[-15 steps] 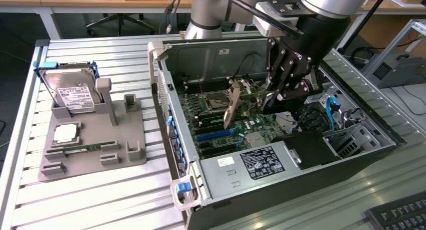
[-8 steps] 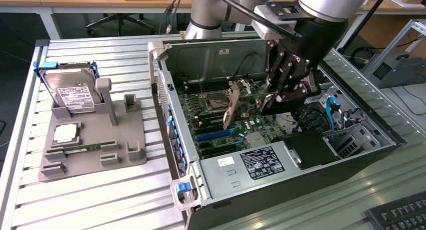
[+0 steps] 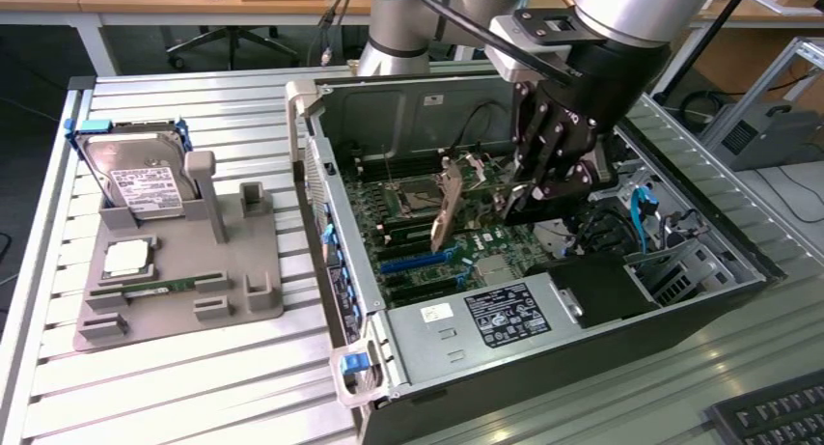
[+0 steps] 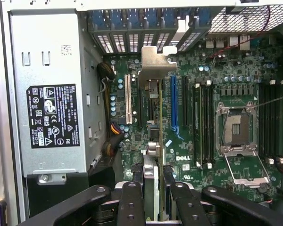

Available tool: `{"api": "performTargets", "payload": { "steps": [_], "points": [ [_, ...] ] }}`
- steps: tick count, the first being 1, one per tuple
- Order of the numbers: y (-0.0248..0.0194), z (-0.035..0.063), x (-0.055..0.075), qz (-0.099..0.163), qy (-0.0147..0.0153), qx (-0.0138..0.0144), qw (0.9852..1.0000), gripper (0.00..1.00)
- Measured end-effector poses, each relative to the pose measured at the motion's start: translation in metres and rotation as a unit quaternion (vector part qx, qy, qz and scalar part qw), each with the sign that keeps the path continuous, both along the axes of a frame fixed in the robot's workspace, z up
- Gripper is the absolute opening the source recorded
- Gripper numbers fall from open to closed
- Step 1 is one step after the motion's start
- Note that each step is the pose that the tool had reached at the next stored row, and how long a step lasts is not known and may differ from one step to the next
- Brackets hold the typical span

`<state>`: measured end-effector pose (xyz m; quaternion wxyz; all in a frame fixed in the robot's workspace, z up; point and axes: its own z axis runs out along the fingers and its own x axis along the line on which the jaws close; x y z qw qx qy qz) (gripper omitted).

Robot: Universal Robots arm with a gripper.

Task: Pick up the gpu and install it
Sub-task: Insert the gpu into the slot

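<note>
On the exterior view's left, a grey holder tray (image 3: 251, 291) sits on the slatted metal table (image 3: 193, 397). A silver hard drive (image 3: 142, 180) with a white label stands upright in the tray's far slot, a square processor chip (image 3: 126, 259) lies flat nearer the camera, and a narrow green memory stick (image 3: 152, 289) lies just beside it.

To the right of the tray, an open computer case (image 3: 386, 97) lies on its side with its green motherboard (image 3: 425, 262) exposed. A silver power supply (image 3: 496, 319) with a black label fills the case's near end. In the wrist view the board shows a blue slot (image 4: 173, 108) and an open processor socket (image 4: 238, 136).

Over the middle of the board, the gpu (image 3: 451, 208) stands on edge and tilted, its lower edge above the slots; in the wrist view its silver bracket (image 4: 155, 61) points toward the case's vented rear wall (image 4: 146, 28).

Right of it in the exterior view, the end effector (image 3: 547, 189) reaches down into the case. In the wrist view its black fingers (image 4: 132, 202) are partly closed on either side of the card's near edge, gripping it.
</note>
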<state>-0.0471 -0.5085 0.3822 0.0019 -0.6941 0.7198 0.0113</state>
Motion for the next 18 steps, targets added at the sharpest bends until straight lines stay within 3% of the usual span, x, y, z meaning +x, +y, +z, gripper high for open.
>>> {"api": "performTargets", "payload": {
  "steps": [18],
  "points": [
    [0.0000, -0.0075, 0.0000, 0.000, 0.0000, 0.0000, 1.0000, 0.27]
  ]
}}
